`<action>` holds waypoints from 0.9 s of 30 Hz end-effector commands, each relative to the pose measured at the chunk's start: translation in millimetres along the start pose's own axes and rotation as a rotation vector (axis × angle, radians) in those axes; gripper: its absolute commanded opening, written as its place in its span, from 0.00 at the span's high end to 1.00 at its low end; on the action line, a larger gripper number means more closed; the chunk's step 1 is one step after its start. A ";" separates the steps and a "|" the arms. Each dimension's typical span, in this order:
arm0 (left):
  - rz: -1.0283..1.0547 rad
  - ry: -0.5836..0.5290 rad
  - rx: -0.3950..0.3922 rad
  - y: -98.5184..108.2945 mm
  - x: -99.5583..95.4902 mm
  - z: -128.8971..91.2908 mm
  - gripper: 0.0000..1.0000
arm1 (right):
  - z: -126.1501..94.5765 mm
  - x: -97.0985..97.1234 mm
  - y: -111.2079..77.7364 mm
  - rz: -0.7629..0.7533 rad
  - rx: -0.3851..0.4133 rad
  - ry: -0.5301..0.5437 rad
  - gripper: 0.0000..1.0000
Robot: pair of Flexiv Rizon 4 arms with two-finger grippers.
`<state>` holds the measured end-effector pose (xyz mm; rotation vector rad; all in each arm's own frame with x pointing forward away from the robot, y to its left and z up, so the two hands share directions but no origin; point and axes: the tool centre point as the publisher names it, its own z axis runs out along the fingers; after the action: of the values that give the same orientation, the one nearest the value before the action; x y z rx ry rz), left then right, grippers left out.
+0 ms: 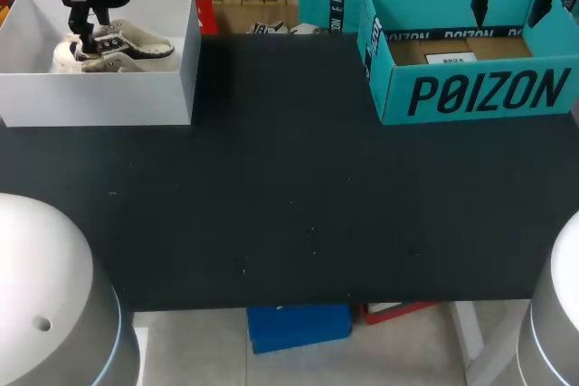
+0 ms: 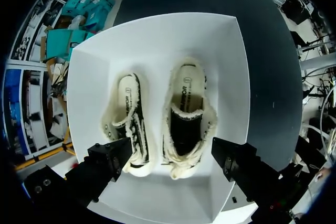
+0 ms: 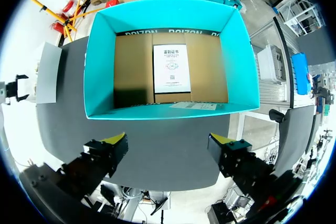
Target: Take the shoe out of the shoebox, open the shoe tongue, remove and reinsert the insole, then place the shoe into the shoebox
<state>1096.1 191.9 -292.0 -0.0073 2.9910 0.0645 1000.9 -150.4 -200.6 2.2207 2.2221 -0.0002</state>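
Holding two shoes [image 2: 186,119], white box [image 1: 99,101]; teal shoebox [image 1: 470,92] holds paper [image 3: 170,66].

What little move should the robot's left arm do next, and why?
Probably lower the left gripper a little and close it on the shoe under it. The gripper is open and holds nothing. That shoe and a second shoe lie side by side in the white box, so nothing has been taken out yet.
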 end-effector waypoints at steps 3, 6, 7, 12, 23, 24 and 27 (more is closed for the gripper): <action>-0.007 0.011 -0.010 -1.9 -5.7 20.7 0.01 | -0.3 0.2 -0.1 0.000 0.000 0.000 0.00; -0.013 0.023 -0.015 -0.9 -7.6 30.2 0.00 | -0.3 0.2 -0.1 0.000 0.000 0.000 0.00; -0.013 0.024 -0.015 -0.6 -8.5 33.1 0.02 | -0.3 0.2 -0.1 0.000 0.000 0.000 0.00; -0.016 0.036 -0.023 0.0 -14.8 46.4 0.45 | -0.3 0.2 -0.1 0.000 0.000 0.000 0.00; 0.002 0.056 -0.041 -5.2 -21.4 67.7 0.56 | -0.3 0.2 -0.1 0.000 0.000 0.000 0.00; 0.004 0.057 -0.043 -6.3 -21.3 70.1 0.56 | -0.3 0.2 -0.1 0.000 0.000 0.000 0.00; 0.014 0.063 -0.046 -9.0 -21.0 75.6 0.56 | -0.3 0.2 -0.1 0.000 0.000 0.000 0.00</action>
<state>1122.1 188.4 -357.1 0.0045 3.0465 0.1320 1000.9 -150.4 -200.6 2.2206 2.2222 -0.0002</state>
